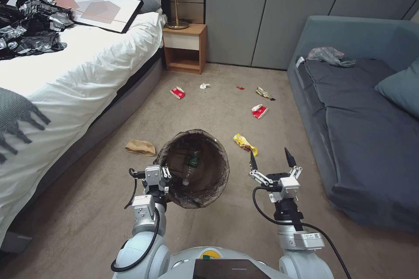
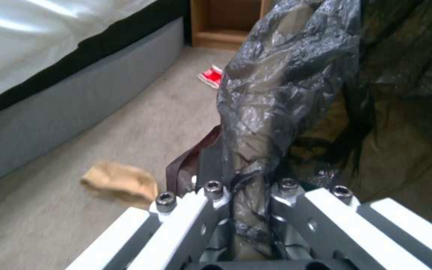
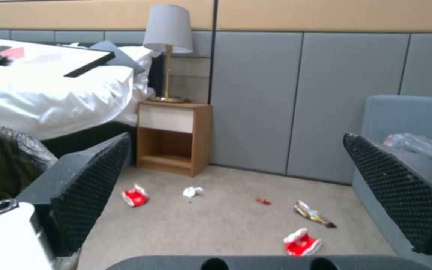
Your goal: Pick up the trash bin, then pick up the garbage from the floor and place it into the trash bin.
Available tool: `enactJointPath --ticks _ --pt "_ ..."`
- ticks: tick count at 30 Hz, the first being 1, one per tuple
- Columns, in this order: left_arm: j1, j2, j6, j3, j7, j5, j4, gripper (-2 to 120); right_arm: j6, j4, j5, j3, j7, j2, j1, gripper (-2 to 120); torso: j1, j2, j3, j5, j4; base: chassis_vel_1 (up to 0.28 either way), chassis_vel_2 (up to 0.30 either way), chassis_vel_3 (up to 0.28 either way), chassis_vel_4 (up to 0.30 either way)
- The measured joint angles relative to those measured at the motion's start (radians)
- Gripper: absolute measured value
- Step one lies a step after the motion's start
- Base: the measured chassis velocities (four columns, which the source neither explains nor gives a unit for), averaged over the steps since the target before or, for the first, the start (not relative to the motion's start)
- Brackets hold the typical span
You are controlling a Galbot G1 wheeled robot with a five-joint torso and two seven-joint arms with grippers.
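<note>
Both arms reach forward and low from the torso, side by side. The left hand (image 1: 165, 178) is clamped tight on the bag-covered rim of the trash bin (image 1: 205, 192), holding it tilted above the floor. The right hand (image 1: 271, 161) hangs empty, its two dark fingers (image 1: 290, 157) spread wide and pointing forward.

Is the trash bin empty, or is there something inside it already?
Not empty. The trash bin, held at its rim by the left gripper, has a small green-labelled bottle inside. The right gripper is open, holding nothing.
</note>
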Motion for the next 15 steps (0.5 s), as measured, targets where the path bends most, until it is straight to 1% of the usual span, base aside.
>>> enactJointPath --ticks 6,8,10,14,15 --pt "0.0 0.0 0.0 0.0 0.0 0.0 -0.001 3 0.0 0.0 0.0 0.0 -0.001 0.0 0.0 100 0.0 0.0 0.0 0.0002 0.0003 -0.247 0.259 0.253 -0.259" --pt "0.0 0.0 0.0 0.0 0.0 0.0 -0.001 3 0.0 0.0 0.0 0.0 -0.001 0.0 0.0 100 0.0 0.0 0.0 -0.0002 0.0001 -0.328 0.314 0.293 -0.292" --pt "0.0 0.001 0.001 0.0 0.0 0.0 -0.001 3 0.0 0.0 0.001 0.0 -0.001 0.0 0.0 100 0.0 0.0 0.0 0.0004 0.0001 -0.322 0.321 0.295 -0.32" --pt "0.0 0.001 0.001 0.0 0.0 0.0 -0.001 3 0.0 0.0 0.001 0.001 -0.001 0.0 -0.001 100 0.0 0.0 0.0 -0.0003 0.0002 -0.319 0.335 0.335 -0.332" --pt "0.0 0.001 0.001 0.0 0.0 0.0 -0.001 3 0.0 0.0 0.001 0.0 -0.001 0.0 -0.001 100 0.0 0.0 0.0 0.0001 0.0001 -0.322 0.322 0.32 -0.314"
